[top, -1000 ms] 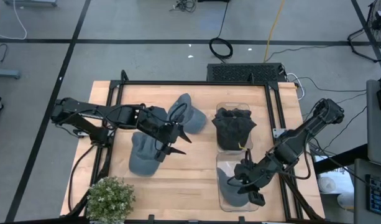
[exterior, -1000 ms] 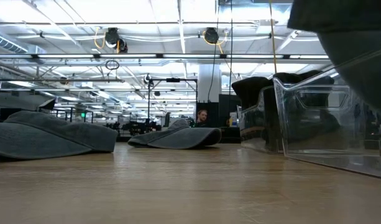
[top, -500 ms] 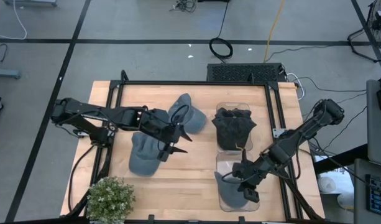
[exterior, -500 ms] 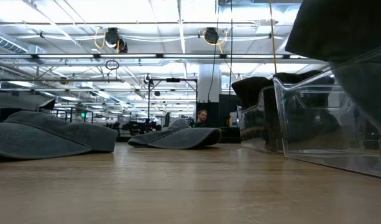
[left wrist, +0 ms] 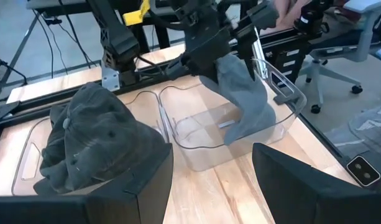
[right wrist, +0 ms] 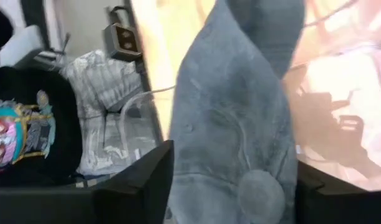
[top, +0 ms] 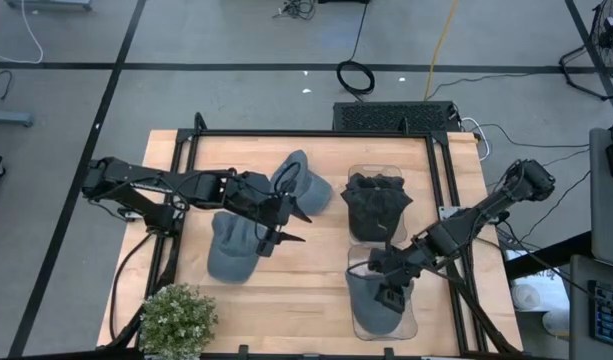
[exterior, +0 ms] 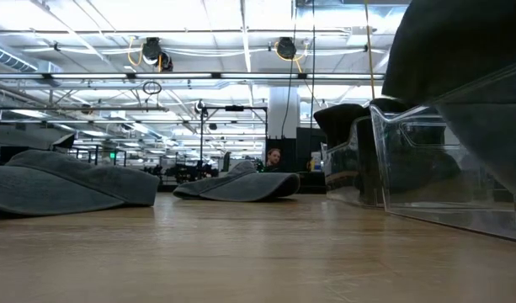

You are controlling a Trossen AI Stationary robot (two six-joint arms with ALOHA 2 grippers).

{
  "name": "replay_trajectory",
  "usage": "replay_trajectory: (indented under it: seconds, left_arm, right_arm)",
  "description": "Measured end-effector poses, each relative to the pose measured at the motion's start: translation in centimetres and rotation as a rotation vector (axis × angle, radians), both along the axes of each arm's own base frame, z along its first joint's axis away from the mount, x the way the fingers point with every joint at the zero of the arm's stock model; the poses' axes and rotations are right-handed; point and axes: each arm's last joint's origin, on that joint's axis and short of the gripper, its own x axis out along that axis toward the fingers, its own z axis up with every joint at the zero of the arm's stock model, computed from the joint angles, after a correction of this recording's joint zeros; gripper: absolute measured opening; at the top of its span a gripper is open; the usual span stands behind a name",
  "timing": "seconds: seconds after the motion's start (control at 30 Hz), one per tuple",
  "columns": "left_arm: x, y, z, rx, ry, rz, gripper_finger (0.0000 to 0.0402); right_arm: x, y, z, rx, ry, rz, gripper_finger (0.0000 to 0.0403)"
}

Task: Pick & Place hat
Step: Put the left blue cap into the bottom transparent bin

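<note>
A grey hat (top: 371, 300) hangs upright below my right gripper (top: 389, 290), its lower end inside the near clear bin (top: 411, 325). The left wrist view shows this hat (left wrist: 243, 93) draped down into the bin (left wrist: 283, 93). In the right wrist view the hat (right wrist: 234, 124) fills the wide gap between my right fingers. A black hat (top: 376, 205) lies in the far bin. Two more grey hats (top: 231, 250) (top: 304, 185) rest flat on the table. My left gripper (top: 304, 227) hovers open between those two, holding nothing. My right gripper's fingers (right wrist: 146, 180) stand wide apart on either side of the hat's upper part (right wrist: 240, 186), coming at it from above. Whether they touch the cloth I cannot tell. The hat hangs upright with its lower end (left wrist: 234, 134) in the bin.
A potted plant (top: 176, 320) stands at the table's near left corner. The two clear bins sit one behind the other on the right half. Bare wood lies between the left hats and the bins. A person (exterior: 274, 157) shows far behind the table.
My right gripper has carried the grey hat a little toward the table's far and left side, over the near bin. The hat has come lower into the bin.
</note>
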Motion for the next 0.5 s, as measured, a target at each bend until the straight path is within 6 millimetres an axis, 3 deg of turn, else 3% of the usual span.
replay_trajectory:
  seconds: [0.27, 0.5]
  left_arm:
    - [0.0, 0.0, 0.0, -0.006, 0.002, 0.003, 0.023]
    - [0.0, 0.0, 0.0, -0.004, 0.002, 0.002, 0.023]
  right_arm:
    - [-1.0, -2.3, 1.0, -0.028, 0.038, -0.097, 0.0225]
    - [-2.4, -4.3, 2.9, -0.201, -0.13, -0.195, 0.0215]
